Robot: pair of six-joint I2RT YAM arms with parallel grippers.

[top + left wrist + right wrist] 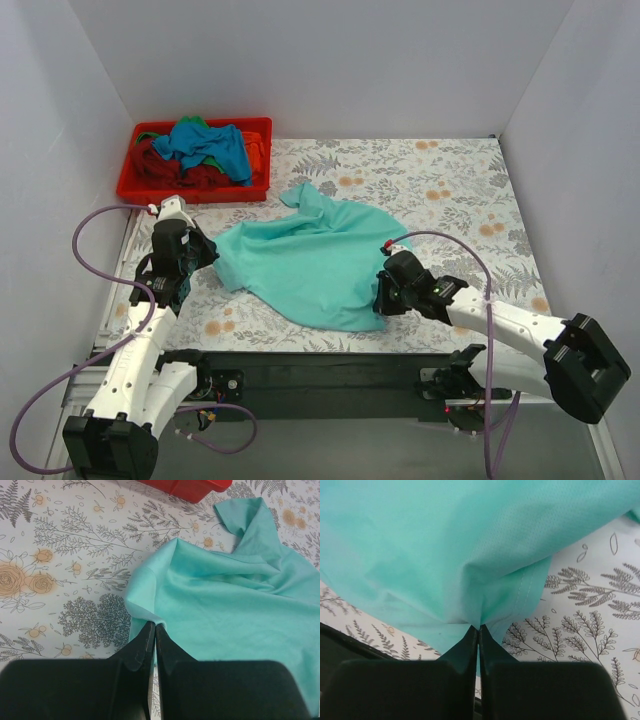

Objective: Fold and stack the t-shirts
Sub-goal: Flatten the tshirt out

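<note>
One mint-teal t-shirt (310, 260) is found out on the flowered worktop (450, 190), lying between the two arms, rumpled and unfolded, with one part trailing toward the far side. The left jaws are seen pressed together on a small tuck of cloth at the shirt's left edge, as the left wrist view shows. The right jaws are likewise closed, with a pinch of the hem gathered between them at the near right corner, where a stitched seam can be made out in the right wrist view. The other t-shirts (205, 150), in blue, dark red, green and orange, are heaped in the red bin (128, 185) at the far left corner of the worktop, none of them laid out. No folded shirt and no stack can be found anywhere in view. The task is therefore judged to be near its beginning: the first shirt has been brought out and gripped at two points, but it has not yet been flattened, let alone folded. What is left would be the spreading and folding of this shirt, its placing as the base of a stack, and the same work on every shirt in the bin.
</note>
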